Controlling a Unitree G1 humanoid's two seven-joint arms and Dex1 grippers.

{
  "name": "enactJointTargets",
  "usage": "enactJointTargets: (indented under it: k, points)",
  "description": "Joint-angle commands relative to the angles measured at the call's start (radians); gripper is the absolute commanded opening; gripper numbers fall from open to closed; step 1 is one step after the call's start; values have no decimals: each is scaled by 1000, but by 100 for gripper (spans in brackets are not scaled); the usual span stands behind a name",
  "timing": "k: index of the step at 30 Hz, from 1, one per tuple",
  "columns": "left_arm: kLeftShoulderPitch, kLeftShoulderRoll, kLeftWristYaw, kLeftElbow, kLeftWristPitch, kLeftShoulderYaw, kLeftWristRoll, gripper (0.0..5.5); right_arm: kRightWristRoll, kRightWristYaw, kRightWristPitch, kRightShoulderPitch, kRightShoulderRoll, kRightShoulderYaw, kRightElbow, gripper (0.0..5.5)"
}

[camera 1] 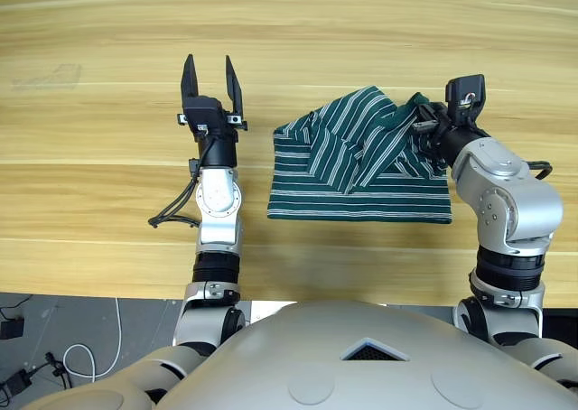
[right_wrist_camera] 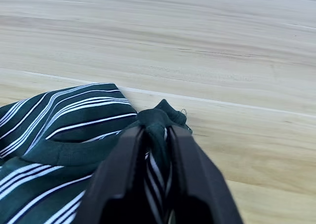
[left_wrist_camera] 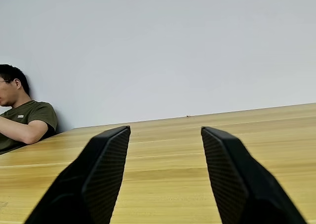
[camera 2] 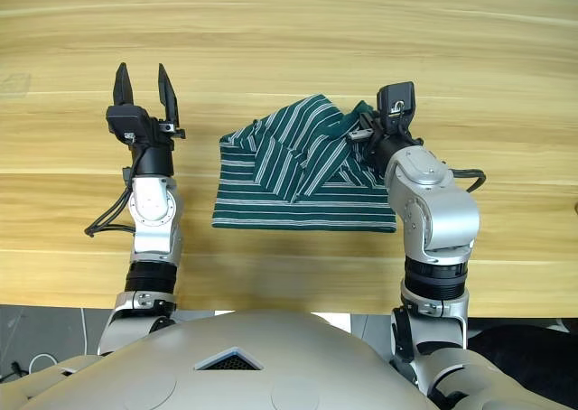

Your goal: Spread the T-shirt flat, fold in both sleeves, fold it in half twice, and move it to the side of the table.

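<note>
Pinching T-shirt (camera 1: 361, 171) in right tool (right_wrist_camera: 154, 135), left tool (camera 1: 212, 76) half open

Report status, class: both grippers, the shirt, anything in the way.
Left gripper open, empty, left of T-shirt. Right gripper shut on its far right corner. T-shirt rumpled, partly folded, on table. No obstacle seen.

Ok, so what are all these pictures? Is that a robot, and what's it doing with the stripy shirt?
Yes, it's a robot with two arms, and each arm ends in a two-fingered claw called a gripper. Two pictures come from cameras in its head, looking down over its arms. The other two come from small cameras on its wrists, so the black fingers look huge. On the wooden table lies a green striped T-shirt, partly folded and bunched up. The right gripper is pinching the shirt's cloth. The left gripper is open and holds nothing.
</note>
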Motion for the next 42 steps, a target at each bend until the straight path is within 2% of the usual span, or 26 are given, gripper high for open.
enactJointTargets:
  k: [1,6,10,17,23,29,38,42]
  points:
    - [1,-1,8,-4,15,-1,8,266,-12,9,-7,1,1,-9,12,5]
    - [-2,-4,9,-1,16,-3,10,266,-12,20,-38,-3,0,-8,11,5]
    - [2,-5,-13,-8,18,-17,4,266,-3,69,-206,-56,-5,-27,-11,5]
    - [66,4,-222,-213,96,-127,-141,266,37,158,-322,-142,-11,-55,-38,5]
    - [133,77,-541,-435,390,-210,-526,266,51,201,-329,-172,-13,-45,-46,5]
    - [77,145,-646,-431,699,-162,-736,266,57,247,-354,-176,-18,-24,-73,5]
    - [-151,159,-669,-193,784,-196,-562,266,55,267,-370,-174,-3,5,-88,5]
    - [-201,149,-705,-155,813,-232,-512,266,53,267,-373,-176,1,11,-86,5]
